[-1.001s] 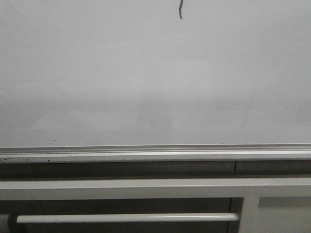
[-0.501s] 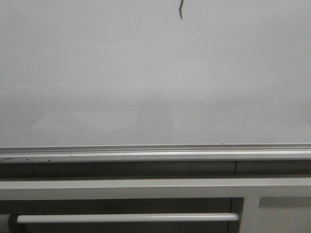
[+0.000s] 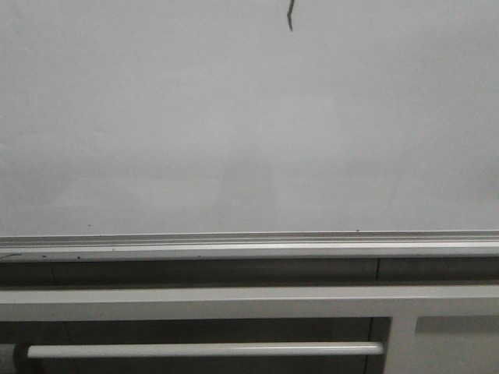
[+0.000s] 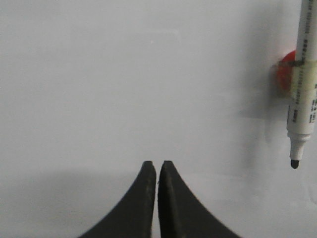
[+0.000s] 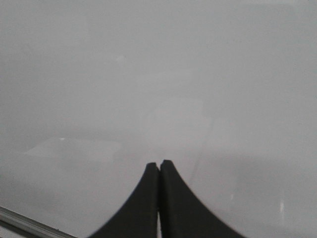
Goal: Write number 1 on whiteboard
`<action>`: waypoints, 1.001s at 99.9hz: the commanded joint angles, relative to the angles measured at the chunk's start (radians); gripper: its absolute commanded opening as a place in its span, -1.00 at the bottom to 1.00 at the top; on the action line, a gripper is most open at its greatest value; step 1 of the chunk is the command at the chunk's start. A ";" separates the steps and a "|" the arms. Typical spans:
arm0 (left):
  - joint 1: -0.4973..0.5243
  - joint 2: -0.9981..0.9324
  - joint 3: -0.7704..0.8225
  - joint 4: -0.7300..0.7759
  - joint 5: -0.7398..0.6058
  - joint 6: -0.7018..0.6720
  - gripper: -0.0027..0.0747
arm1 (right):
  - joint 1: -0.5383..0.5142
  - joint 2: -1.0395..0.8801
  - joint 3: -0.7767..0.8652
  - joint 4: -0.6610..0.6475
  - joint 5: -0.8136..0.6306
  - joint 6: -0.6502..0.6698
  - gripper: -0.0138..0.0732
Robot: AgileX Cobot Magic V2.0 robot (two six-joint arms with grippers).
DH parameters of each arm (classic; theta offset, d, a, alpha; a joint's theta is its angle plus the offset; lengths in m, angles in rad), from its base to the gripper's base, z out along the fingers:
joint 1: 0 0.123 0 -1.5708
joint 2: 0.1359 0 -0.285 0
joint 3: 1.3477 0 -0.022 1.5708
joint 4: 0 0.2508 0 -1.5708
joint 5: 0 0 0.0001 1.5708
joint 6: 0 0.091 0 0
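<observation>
The whiteboard [image 3: 234,132] fills my front view above its silver rail [image 3: 249,248]. The number 1 [image 3: 289,15] sits at its top edge. My left tool [image 4: 157,165] and right tool [image 5: 159,164] are pressed together, empty, facing the board; a marker [image 4: 303,84] hangs uncapped near the left.

Whiteboard [image 3: 156,117]: plain pale grey-white, glossy, without pattern, shading slightly darker toward its lower edge. Number 1 [image 3: 289,15]: thin dark stroke. Metal rail [image 3: 234,243] below the whiteboard: silver, flecked with small dark specks. Beneath the rail, a dark band, then a white frame panel [image 3: 195,304] and a white horizontal bar [image 3: 203,350] against dark grey. Left gripper [image 4: 157,166] and right gripper [image 5: 159,165]: matt black fingers. Marker [image 4: 303,94] against the whiteboard: white barrel with small dark print, a pale yellowish band, black tip. Round object [image 4: 286,74] behind the marker: red-orange.
</observation>
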 commanded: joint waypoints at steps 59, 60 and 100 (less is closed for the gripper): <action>0.004 -0.022 0.039 -0.003 -0.076 -0.013 -0.98 | -0.002 0.012 -0.026 -0.015 0.275 0.148 -0.83; 0.004 -0.022 0.039 -0.003 -0.076 -0.013 -0.98 | -0.002 0.012 -0.026 -0.015 0.279 0.149 -0.83; 0.004 -0.022 0.039 -0.003 -0.076 -0.013 -0.98 | -0.039 0.069 -0.002 -0.299 0.312 0.478 -0.83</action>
